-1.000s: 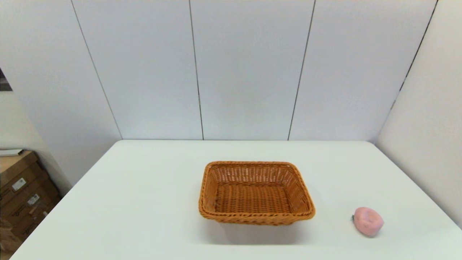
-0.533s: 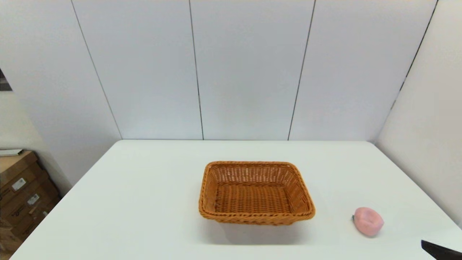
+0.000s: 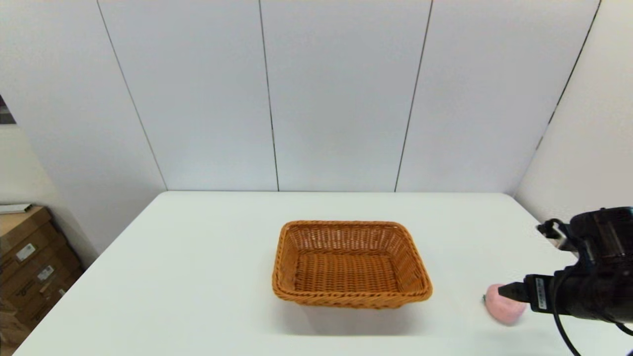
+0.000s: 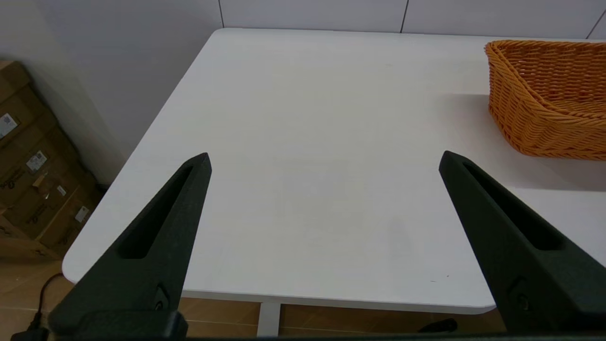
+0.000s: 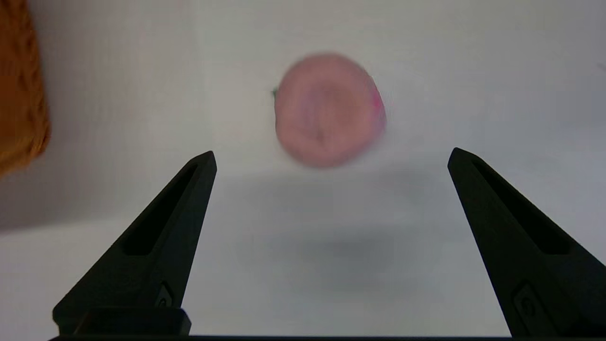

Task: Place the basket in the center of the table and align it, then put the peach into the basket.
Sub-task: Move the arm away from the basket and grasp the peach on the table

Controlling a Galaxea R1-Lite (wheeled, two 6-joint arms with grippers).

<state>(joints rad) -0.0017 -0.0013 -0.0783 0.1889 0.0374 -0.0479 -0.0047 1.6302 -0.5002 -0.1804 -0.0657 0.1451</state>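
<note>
Head view puts the peach (image 3: 502, 309) on the white table (image 3: 198, 277) near the right front edge, well apart from the woven wicker basket (image 3: 350, 264), which sits about mid-table with its long sides running left to right and nothing inside it. Over the peach hangs the right gripper (image 3: 507, 291), its black wrist and cable coming in from the right edge; a dark fingertip overlaps the fruit's upper side in this view, though contact cannot be judged from here.

From the right wrist view the peach (image 5: 329, 110) lies on the tabletop ahead of the right gripper (image 5: 331, 158), whose two black fingers (image 5: 161, 237) are spread wide and hold nothing. The fruit sits beyond the tips, not between them. An edge of the basket (image 5: 19, 109) shows to one side.

From the left wrist view, the left gripper (image 4: 324, 161) hangs near the table's left front corner, fingers (image 4: 161, 241) spread wide and empty, the basket (image 4: 544, 99) off to its side. Cardboard boxes (image 3: 29, 267) stand on the floor left of the table.
</note>
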